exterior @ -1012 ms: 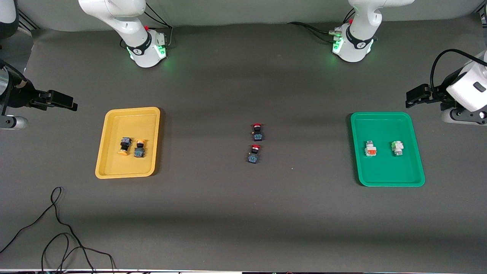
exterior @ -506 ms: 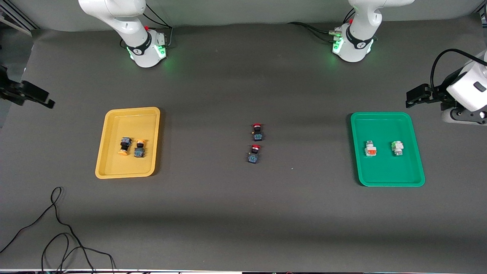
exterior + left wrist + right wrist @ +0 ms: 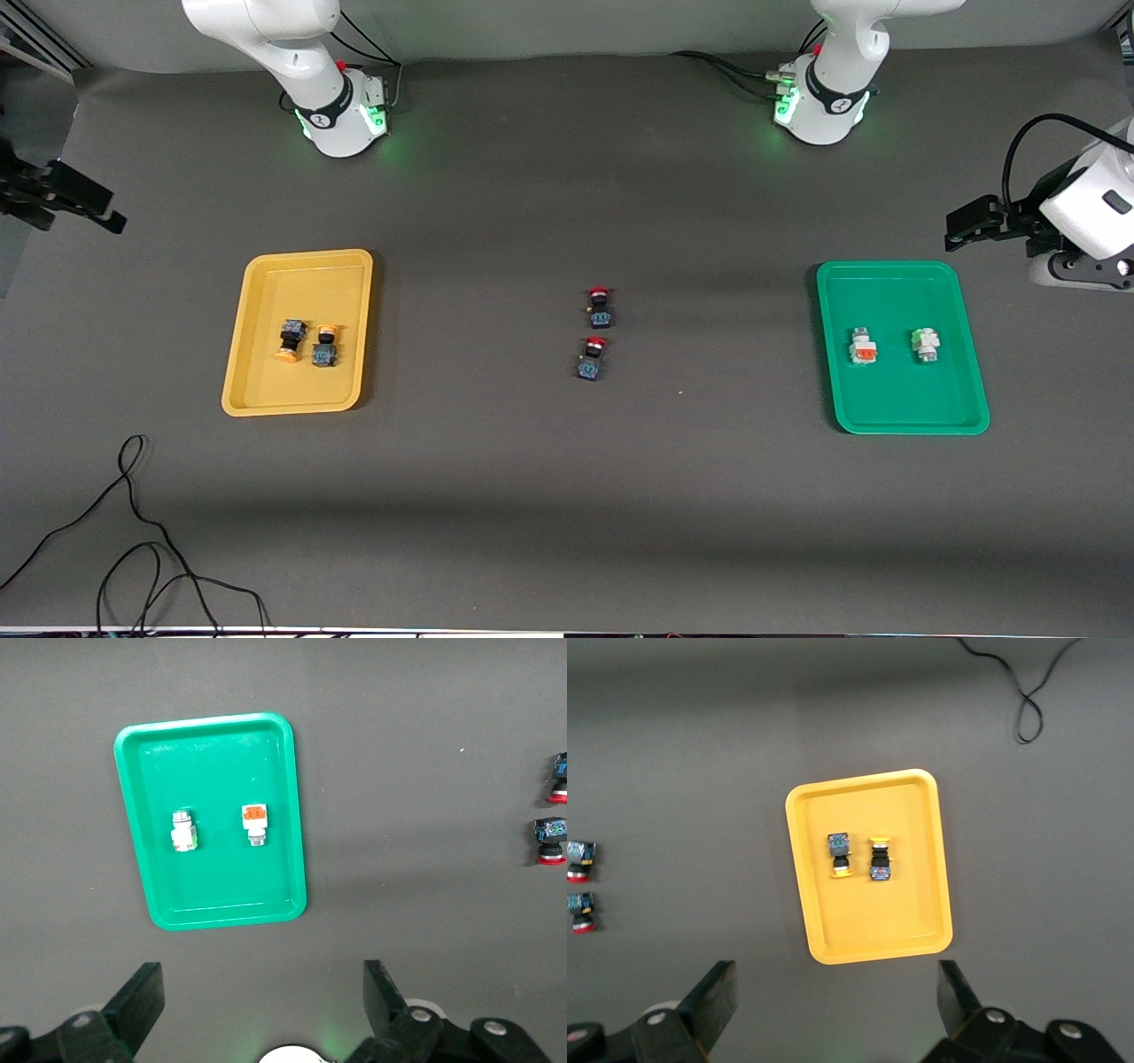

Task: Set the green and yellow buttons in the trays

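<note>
Your right gripper (image 3: 84,206) is hanging at about nine o'clock in the front view, raised over bare table at the right arm's end, its fingers (image 3: 713,1001) standing wide apart and holding nothing. Next you are seeing the yellow tray (image 3: 266,403), where the two yellow-capped buttons (image 3: 306,344) are lying side by side, almost touching. At the table's middle, two red-capped switches (image 3: 595,332) are sitting one nearer the front camera than the other, apart from both trays. Toward three o'clock, the green tray (image 3: 895,425) is holding the orange-marked white button (image 3: 862,346) and the green-marked white button (image 3: 925,344), set apart from each other. Your left gripper (image 3: 966,226) is hovering at about two o'clock, over the table just off the tray's corner at the left arm's end, its fingers (image 3: 137,1005) also spread wide and empty. Both wrists are pointing their cameras straight down at their trays.
</note>
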Robot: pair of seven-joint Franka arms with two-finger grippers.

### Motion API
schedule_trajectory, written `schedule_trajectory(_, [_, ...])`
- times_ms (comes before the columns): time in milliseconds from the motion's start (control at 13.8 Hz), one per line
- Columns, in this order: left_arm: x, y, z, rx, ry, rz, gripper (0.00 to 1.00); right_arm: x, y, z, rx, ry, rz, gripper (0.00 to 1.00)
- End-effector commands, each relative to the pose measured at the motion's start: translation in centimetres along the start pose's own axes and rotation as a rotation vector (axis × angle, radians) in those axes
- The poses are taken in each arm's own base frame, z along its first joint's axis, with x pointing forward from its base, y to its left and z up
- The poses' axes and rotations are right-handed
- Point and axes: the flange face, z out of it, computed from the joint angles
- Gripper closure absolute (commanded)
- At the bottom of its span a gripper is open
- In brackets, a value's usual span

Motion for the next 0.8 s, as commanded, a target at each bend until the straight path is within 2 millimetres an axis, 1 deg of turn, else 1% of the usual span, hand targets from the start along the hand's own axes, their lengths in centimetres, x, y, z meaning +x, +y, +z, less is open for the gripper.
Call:
schedule_trajectory(0, [-0.91,0.27,-0.46,0.014,0.006,-0.005,0.00,-0.15,-0.39,0.44,0.011,-0.001,-0.040,0.00])
schedule_trajectory(145, [-0.93,0.18,-0.38,0.014,0.003,-0.008,0.00,0.13,-0.38,0.92,0.007,-0.010,-0.040,0.00])
schedule_trajectory(723, [-0.86,0.18,-0.31,0.014,0.003,-0.008,0.00,0.23,-0.41,0.79,0.009,-0.007,-0.040,0.00])
